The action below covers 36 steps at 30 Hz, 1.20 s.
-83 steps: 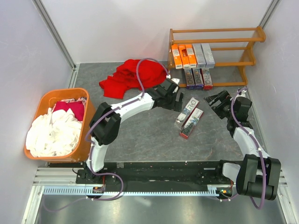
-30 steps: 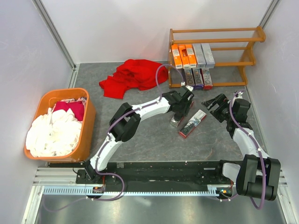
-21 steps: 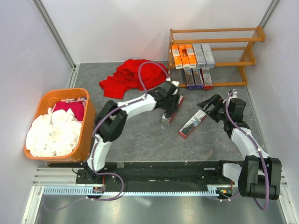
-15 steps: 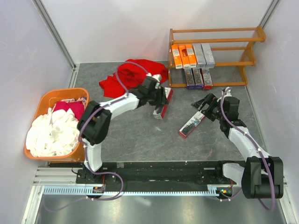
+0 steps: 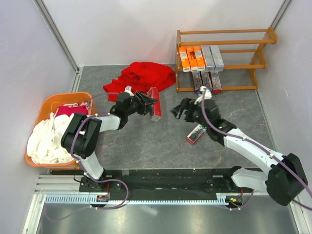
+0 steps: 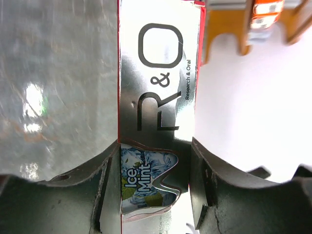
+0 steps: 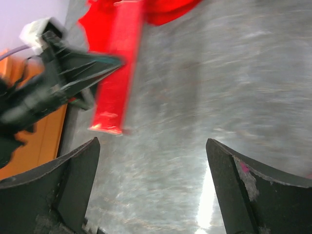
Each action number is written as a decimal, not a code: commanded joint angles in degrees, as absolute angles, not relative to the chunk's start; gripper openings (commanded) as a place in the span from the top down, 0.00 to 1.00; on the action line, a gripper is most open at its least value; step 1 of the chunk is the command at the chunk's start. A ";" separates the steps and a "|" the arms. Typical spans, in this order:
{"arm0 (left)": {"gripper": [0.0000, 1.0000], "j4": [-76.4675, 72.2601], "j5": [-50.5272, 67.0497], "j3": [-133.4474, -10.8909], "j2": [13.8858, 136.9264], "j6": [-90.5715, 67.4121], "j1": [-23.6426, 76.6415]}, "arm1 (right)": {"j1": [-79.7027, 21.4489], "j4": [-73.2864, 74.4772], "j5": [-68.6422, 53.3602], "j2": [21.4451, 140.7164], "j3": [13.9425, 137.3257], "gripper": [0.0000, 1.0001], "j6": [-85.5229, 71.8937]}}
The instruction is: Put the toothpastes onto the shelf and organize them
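Observation:
My left gripper (image 5: 145,102) is shut on a silver and red toothpaste box (image 5: 155,104) and holds it off the table, just in front of the red cloth. The left wrist view shows this box (image 6: 158,97), lettered R&O, clamped between both fingers (image 6: 105,195). My right gripper (image 5: 182,110) is open and empty, stretched out to the left towards the held box (image 7: 116,73). Another toothpaste box (image 5: 196,133) lies on the table under the right arm. The shelf (image 5: 261,62) stands at the back right, with orange (image 5: 190,58) and silver (image 5: 212,57) boxes on one tier and dark ones (image 5: 206,81) below.
A red cloth (image 5: 141,78) lies crumpled at the back, left of the shelf. An orange basket (image 5: 90,126) full of white and pink cloths stands at the left edge. Walls close the table on three sides.
My left arm has carried the box leftwards, from in front of the shelf to near the red cloth. My right arm has swung left across the box that lies on the table.

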<state>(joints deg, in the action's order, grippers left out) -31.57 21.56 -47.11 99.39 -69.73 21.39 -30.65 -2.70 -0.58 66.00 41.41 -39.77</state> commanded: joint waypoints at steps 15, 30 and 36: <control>0.68 -68.73 24.34 -37.88 103.45 -98.52 21.18 | -55.55 -11.59 32.16 83.76 52.73 0.06 -29.18; 0.68 -73.39 25.49 -37.71 104.33 -101.60 21.18 | -55.90 -19.07 32.34 90.26 55.72 0.19 -25.05; 0.68 -74.18 25.40 -37.18 104.33 -101.95 21.27 | -55.90 -20.47 33.57 90.62 55.20 0.35 -26.10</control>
